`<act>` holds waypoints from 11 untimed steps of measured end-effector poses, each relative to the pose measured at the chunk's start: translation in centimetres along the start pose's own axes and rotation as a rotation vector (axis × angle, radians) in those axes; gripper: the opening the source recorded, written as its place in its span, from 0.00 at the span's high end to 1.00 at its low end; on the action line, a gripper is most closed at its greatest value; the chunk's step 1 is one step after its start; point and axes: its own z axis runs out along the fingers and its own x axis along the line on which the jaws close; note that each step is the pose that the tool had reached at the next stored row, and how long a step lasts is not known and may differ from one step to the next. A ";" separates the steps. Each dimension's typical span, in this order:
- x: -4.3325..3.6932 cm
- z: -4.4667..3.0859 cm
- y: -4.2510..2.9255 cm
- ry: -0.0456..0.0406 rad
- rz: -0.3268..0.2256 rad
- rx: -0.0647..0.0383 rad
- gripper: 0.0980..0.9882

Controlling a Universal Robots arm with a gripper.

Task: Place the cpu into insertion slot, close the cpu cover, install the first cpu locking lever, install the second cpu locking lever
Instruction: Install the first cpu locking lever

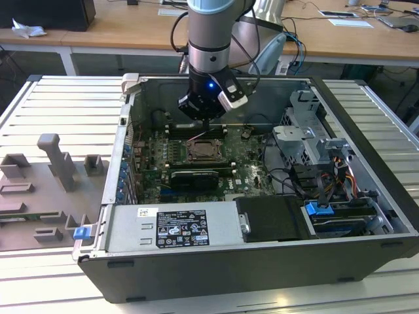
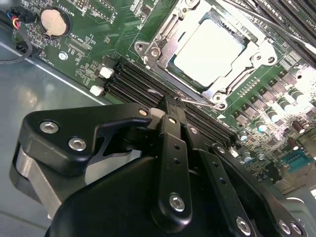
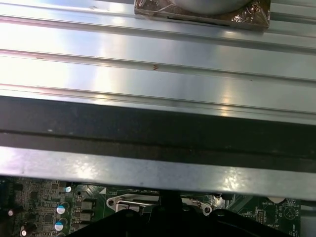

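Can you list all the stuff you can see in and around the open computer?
Pale silver square cpu: one, lying in the socket under the cover.
Thin silver metal cpu cover frame: one, lowered around the chip.
Green circuit board: one, on the case floor.
Long black memory slots: several, beside the socket.
Round silver coin battery: one, on the board.
Black open computer case: one, on the ribbed metal table.
Blue plastic clips: two, one at the exterior view's right and one at the case's front left corner.
Grey plastic fixtures: several, at the exterior view's left.
Wooden desks: behind.
Black end effector: one, tip by the socket's edge.
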 end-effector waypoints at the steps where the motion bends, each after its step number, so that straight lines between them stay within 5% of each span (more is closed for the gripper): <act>1: -0.08 0.02 -0.01 0.0000 0.000 0.000 0.99; 11: -0.66 0.64 -0.12 -0.0001 0.001 0.000 0.99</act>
